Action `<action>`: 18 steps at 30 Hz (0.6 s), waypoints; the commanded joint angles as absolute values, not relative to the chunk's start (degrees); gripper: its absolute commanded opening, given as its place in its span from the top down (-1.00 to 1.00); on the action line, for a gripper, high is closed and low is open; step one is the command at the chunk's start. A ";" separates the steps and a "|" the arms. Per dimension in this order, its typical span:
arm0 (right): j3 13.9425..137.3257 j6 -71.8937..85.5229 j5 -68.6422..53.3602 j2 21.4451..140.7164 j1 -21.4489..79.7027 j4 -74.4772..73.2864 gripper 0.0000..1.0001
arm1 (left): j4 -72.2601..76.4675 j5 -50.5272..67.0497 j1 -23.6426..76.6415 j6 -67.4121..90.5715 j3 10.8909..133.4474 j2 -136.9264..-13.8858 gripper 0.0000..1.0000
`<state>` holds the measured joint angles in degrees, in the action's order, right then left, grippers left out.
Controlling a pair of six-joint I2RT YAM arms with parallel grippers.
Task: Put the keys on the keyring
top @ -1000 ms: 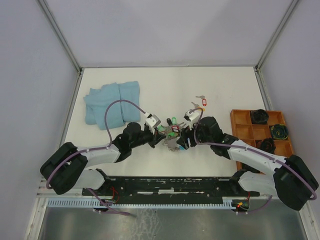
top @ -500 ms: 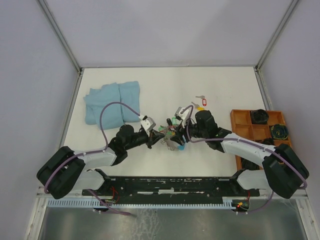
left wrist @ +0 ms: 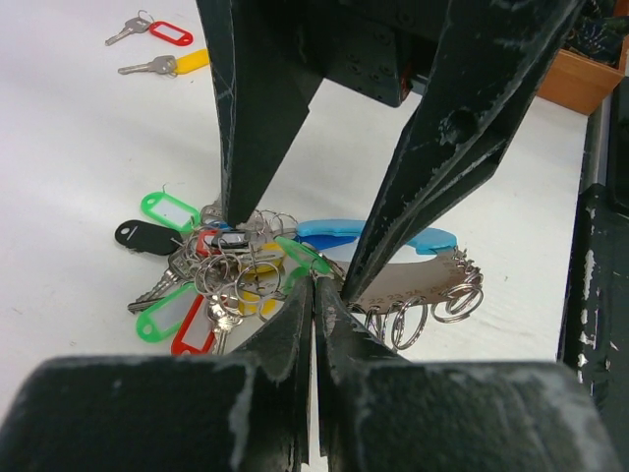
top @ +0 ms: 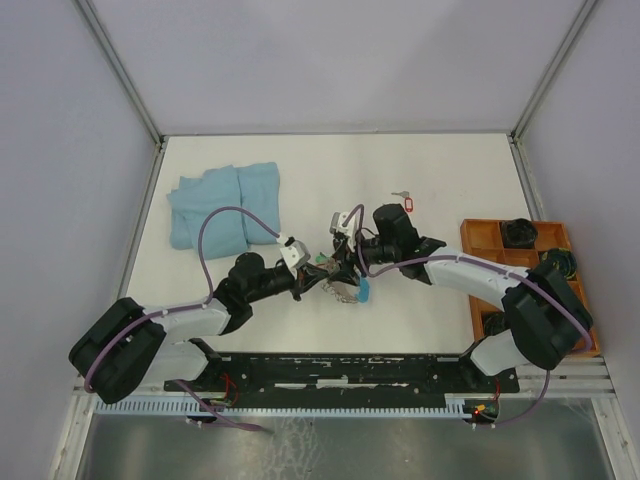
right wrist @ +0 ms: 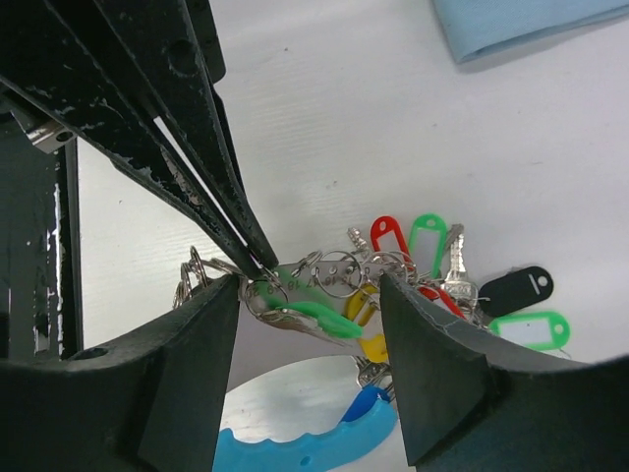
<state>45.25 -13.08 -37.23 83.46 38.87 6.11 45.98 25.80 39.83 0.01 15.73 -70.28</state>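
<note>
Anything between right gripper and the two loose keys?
Nothing visible. The red-tagged key and yellow-tagged key lie on bare table beyond the key bunch that the open right gripper straddles.

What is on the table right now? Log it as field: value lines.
left gripper: shut, tips at the key bunch; hold unclear
right gripper: open, jaws astride the key bunch
key bunch: tagged keys on rings, beside blue holder
loose keys: red-tag key, yellow-tag key, apart from bunch
other: blue cloth, orange tray
</note>
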 commanded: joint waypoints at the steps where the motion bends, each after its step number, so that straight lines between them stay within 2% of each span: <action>1: 48.22 -16.28 -42.07 84.76 38.71 2.15 -0.33 | 50.89 27.29 39.55 -3.12 15.65 -68.99 0.95; 10: 49.92 -17.84 -44.37 87.07 38.51 -2.69 0.10 | 51.40 28.17 39.51 -3.44 15.13 -68.64 0.95; 11: 50.34 -17.84 -45.08 87.54 38.47 -2.81 0.22 | 51.97 28.90 39.55 -3.43 14.97 -68.66 0.95; 18: 52.42 -17.99 -46.67 89.99 38.21 -6.04 0.67 | 53.58 29.94 39.59 -3.41 14.35 -68.32 0.95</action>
